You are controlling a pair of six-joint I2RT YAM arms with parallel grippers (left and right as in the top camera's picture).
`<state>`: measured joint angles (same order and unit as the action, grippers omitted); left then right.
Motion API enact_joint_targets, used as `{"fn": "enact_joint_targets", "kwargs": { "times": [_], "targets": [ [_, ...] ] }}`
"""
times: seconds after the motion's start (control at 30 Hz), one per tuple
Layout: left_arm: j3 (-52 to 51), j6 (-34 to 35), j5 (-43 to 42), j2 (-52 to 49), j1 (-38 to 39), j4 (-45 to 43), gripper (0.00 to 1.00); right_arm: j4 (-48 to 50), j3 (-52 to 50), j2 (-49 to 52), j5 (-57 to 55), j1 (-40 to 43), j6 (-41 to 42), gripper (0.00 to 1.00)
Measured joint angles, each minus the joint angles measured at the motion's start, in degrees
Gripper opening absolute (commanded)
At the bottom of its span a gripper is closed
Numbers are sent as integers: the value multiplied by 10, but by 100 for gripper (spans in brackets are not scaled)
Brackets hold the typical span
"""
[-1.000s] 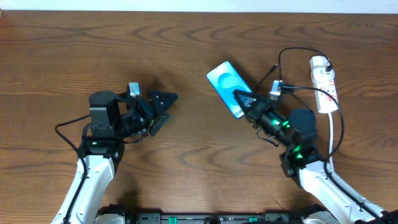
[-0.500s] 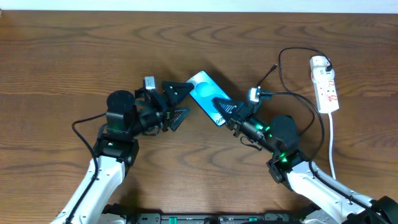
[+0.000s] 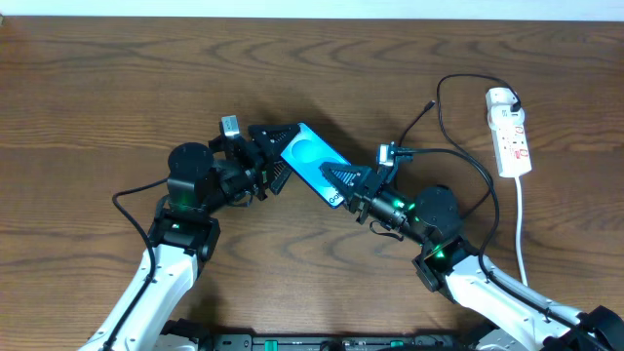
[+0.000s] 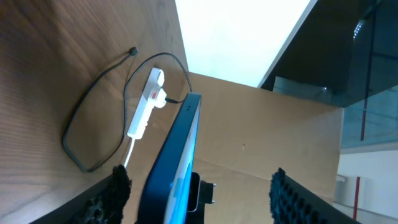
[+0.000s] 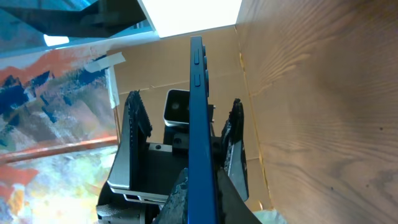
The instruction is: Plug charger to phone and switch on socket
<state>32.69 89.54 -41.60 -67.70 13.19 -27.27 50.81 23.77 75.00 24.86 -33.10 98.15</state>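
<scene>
One phone (image 3: 310, 159), right jaws pinching it, left jaws spread around it, socket (image 4: 144, 111) visible from left wrist.

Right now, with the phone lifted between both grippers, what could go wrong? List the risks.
The phone is off the table, pinched at one end by the right gripper alone. The left gripper has its jaws open around the other end. Letting go too soon would likely drop it. The charger loops loose on the table near the right arm and could snag.
</scene>
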Motion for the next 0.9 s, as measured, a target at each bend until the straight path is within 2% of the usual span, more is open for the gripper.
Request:
{"fn": "enact_joint_targets", "kwargs": {
  "times": [0.1, 0.33, 0.47, 0.53, 0.9],
  "targets": [
    [0, 7, 0, 0, 1, 0, 65, 0, 0, 0, -8, 0, 12, 1],
    [0, 19, 2, 0, 27, -26, 62, -7, 0, 5, -55, -19, 19, 1],
    [-2, 24, 13, 0, 33, -25, 49, -1, 1, 11, -86, -31, 19, 1],
    [-3, 23, 17, -1, 38, -23, 45, 3, 2, 15, -92, -31, 20, 1],
    [-5, 27, 21, -1, 46, -26, 33, -2, 28, 32, -111, -34, 12, 1]
  ]
}}
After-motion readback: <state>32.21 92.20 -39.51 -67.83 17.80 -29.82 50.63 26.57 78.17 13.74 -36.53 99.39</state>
